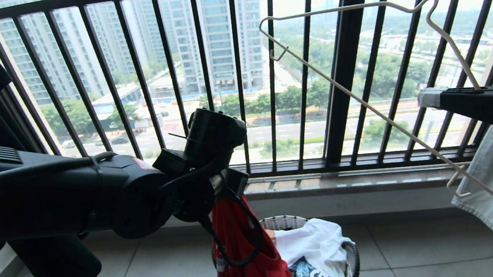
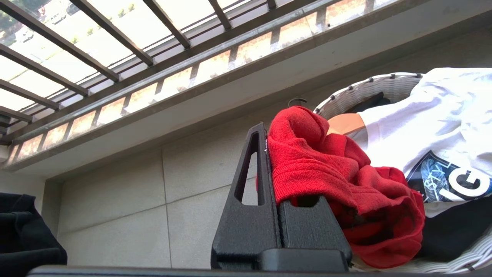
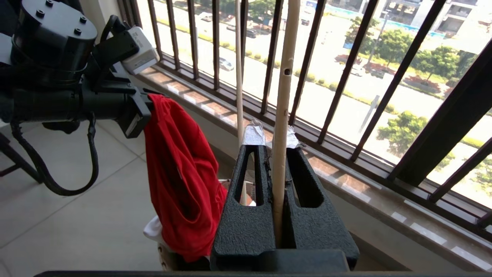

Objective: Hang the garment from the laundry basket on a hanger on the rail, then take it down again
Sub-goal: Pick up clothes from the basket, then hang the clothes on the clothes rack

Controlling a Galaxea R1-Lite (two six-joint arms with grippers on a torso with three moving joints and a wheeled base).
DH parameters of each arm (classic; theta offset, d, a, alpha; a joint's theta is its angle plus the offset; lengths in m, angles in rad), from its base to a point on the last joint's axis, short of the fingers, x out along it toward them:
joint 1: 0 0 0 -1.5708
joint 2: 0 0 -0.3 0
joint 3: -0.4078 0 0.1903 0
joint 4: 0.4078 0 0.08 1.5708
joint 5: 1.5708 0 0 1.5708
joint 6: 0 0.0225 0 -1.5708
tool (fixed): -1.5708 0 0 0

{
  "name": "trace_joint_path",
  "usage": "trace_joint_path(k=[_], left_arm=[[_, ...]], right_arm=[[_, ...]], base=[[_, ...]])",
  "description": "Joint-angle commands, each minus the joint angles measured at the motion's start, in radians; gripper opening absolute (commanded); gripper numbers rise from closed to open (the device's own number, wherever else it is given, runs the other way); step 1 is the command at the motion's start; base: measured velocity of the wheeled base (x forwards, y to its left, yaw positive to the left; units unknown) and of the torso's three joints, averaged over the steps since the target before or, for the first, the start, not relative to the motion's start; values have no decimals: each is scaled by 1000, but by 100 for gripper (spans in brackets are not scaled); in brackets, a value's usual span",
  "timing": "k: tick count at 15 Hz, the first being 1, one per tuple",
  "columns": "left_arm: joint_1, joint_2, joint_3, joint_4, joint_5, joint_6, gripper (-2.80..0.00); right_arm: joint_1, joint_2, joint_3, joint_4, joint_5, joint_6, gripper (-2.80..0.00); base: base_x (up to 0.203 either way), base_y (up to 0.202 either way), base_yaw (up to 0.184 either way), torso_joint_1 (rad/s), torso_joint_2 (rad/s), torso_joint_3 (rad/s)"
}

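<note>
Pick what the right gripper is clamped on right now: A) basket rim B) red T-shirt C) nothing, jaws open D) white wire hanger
D: the right wrist view shows the right gripper shut on a thin bar of the white wire hanger, while the red T-shirt hangs from the left gripper over the laundry basket.

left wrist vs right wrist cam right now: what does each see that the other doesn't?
Only the left wrist view: the left gripper up close, shut on the red T-shirt, the white T-shirt with a dark graphic, and the white woven rim of the laundry basket.

Only the right wrist view: the right gripper shut on a bar of the white hanger.

Both: the red T-shirt hanging from the left gripper over the basket, the black balcony railing, its stone sill and the tiled floor.
</note>
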State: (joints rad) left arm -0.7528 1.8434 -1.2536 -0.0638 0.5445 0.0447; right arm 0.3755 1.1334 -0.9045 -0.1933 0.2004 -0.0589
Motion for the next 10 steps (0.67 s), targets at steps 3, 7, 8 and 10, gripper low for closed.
trace_joint_path(k=[3, 7, 8, 10], left_arm=[[5, -16, 1, -1, 3, 2, -280], [38, -81, -4, -2, 3, -2, -280], [45, -103, -9, -3, 2, -5, -280], [50, -139, -17, -48, 0, -16, -280]], right_arm=[[0, 11, -7, 45, -3, -8, -280], [-19, 12, -115, 314, -3, -27, -280], [-29, 12, -129, 349, -3, -30, -280], [-29, 11, -143, 411, 1, -45, -280]], base=[[0, 0, 0, 0, 0, 0], [0, 0, 0, 0, 0, 0], [0, 0, 0, 0, 0, 0], [0, 0, 0, 0, 0, 0]])
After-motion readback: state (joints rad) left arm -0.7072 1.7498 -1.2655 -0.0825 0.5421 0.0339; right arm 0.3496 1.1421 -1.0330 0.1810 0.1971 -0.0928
